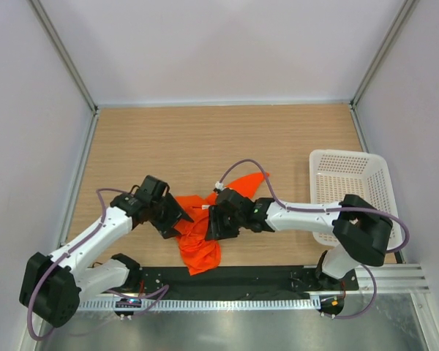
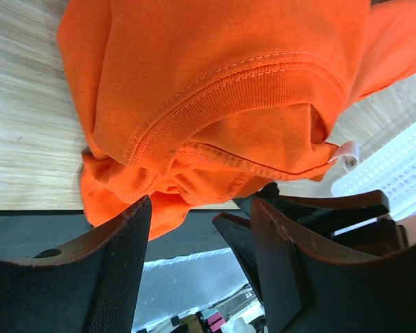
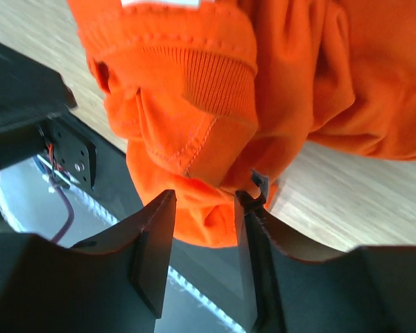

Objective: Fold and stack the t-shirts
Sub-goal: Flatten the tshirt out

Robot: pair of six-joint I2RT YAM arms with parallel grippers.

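The orange-red t-shirt (image 1: 201, 245) lies bunched at the near middle of the table (image 1: 205, 139), its lower part over the black mat (image 1: 256, 276), well apart from the white basket (image 1: 349, 175). Our left gripper (image 2: 200, 208) stands spread just short of the ribbed collar. The right gripper (image 3: 205, 198) has a lump of fabric beyond its fingertips, its jaws part open and empty. Grabbing several layers would lift a wad, not an edge, and the claws, being close, might knock together. The white neck tag (image 2: 347, 154) shows no readable writing.
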